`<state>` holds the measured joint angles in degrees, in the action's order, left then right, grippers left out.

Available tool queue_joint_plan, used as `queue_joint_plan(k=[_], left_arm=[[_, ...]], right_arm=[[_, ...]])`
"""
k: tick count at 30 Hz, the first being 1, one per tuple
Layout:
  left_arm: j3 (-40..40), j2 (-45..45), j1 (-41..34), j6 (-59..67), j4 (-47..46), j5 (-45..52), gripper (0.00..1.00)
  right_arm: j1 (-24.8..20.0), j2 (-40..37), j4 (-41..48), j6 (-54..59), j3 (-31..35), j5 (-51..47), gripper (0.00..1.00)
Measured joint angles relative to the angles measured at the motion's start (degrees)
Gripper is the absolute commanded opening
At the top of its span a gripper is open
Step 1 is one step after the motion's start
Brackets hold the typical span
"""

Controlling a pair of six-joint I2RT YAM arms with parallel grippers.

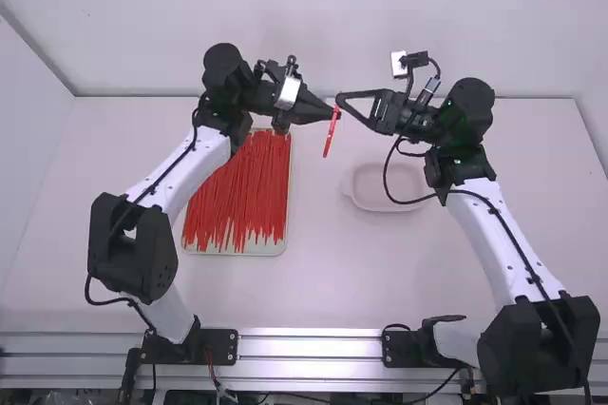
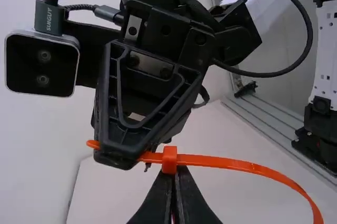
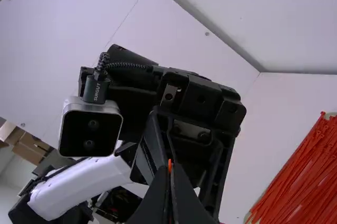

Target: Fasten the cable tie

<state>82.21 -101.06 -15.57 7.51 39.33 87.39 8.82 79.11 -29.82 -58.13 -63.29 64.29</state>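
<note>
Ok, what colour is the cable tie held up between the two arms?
Orange-red. The cable tie shows best in the left wrist view.

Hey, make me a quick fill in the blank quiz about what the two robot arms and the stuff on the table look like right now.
The number of grippers holding the cable tie in the air is ___.
The left gripper is ___ on the tie's head.
The pile of red ties lies on the side of the ___ arm.
The white dish sits beside the ___ arm.
Missing words: two; shut; left; right.
</note>
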Motion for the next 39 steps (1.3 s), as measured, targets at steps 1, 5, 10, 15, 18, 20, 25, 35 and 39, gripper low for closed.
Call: queue_joint_plan(k=[1, 5, 10, 15, 18, 20, 25, 35, 39], left_arm=[[-0.3, 0.0, 0.0, 0.0, 0.0, -0.1, 0.02], [-0.6, 0.0, 0.0, 0.0, 0.5, -0.6, 0.02], [-2.4, 0.5, 0.0, 0.0, 0.8, -1.3, 0.02], [-4.9, 0.7, 0.0, 0.0, 0.9, -2.2, 0.02], [-6.9, 0.9, 0.0, 0.0, 1.0, -3.2, 0.02], [-8.2, 1.1, 0.0, 0.0, 1.1, -4.0, 0.02], [-12.4, 1.2, 0.0, 0.0, 1.0, -6.0, 0.02], [-22.0, 1.2, 0.0, -0.1, 1.5, -8.9, 0.02], [-23.8, 1.2, 0.0, -0.2, 1.4, -8.9, 0.02]], right_arm=[[0.0, 0.0, -0.4, 0.0, 0.0, 0.3, 0.00], [-0.1, 0.7, -3.4, -1.2, 0.0, 1.3, 0.00], [-0.1, 1.1, -5.0, -2.5, 0.9, 2.0, 0.00], [-0.1, 1.6, -5.1, -3.5, 1.2, 2.5, 0.00], [-0.1, 1.6, -5.1, -3.5, 1.5, 2.6, 0.00], [-0.1, 1.6, -5.2, -3.7, 1.6, 2.6, 0.00], [-0.1, 1.6, -5.2, -4.3, 1.6, 2.6, 0.00], [-0.1, 1.7, -11.8, -7.6, 1.7, 4.0, 0.00], [-0.8, 1.7, -13.4, -9.4, 1.7, 4.6, 0.00]])
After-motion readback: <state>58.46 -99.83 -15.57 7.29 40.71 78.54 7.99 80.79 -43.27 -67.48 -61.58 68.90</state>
